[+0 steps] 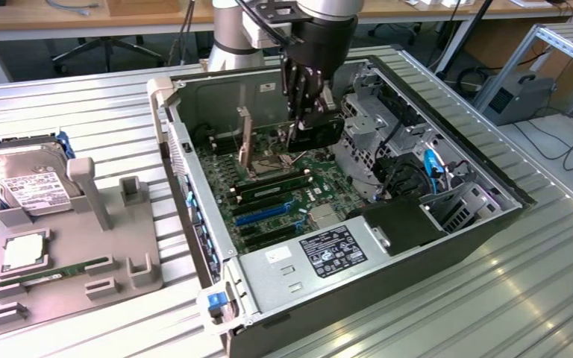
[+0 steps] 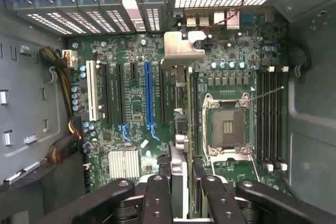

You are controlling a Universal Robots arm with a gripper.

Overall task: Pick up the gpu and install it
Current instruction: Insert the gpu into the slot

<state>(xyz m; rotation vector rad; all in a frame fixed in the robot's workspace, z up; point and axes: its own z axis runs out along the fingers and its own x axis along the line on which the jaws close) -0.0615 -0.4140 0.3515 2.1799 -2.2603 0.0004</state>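
Black fingers (image 2: 157, 198) of the gripper (image 2: 182, 182) sat closest to us in the wrist view, clamped from both sides on the gpu (image 2: 181, 51). We saw the card edge-on, with its pale bracket toward the rear slots of the case. It was held upright over the motherboard (image 2: 131, 129), between the long blue slot (image 2: 148, 93) and the CPU socket (image 2: 227, 127); whether it touched a slot we could not tell. In the exterior view the arm reached down into the open computer case (image 1: 506, 194). A hard drive (image 1: 27, 186) and a RAM stick (image 1: 53, 272) rested on the grey tray (image 1: 117, 224) at the exterior view's left.
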